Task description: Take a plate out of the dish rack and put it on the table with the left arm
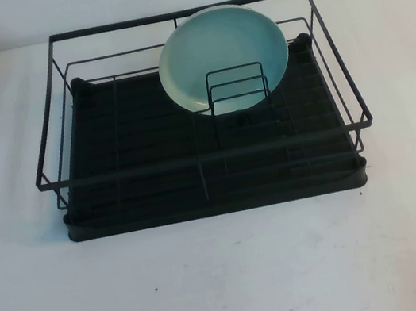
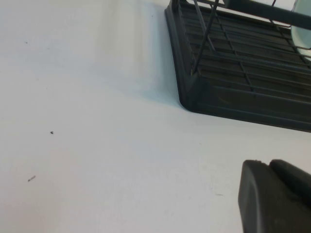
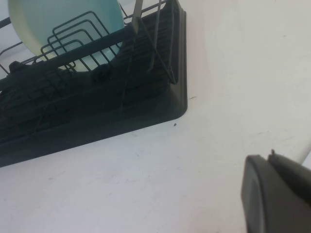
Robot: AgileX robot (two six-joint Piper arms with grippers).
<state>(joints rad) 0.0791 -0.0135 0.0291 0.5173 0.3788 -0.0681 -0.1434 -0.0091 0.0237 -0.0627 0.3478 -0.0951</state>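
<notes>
Mint-green plate (image 1: 221, 55) leans upright in the dish rack (image 1: 206, 156), upper centre; we haven't started. Left gripper (image 2: 274, 196) and right gripper (image 3: 277, 194) hang low near the rack's corners, fingers shut; next, our left reaches in.

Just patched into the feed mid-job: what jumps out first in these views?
The pale mint plate stands out, propped on edge against the back rail of the big black dish rack, behind its small wire divider. The rack fills the middle of the white table. The left gripper and right gripper sit low over bare table off the rack's near corners.
</notes>
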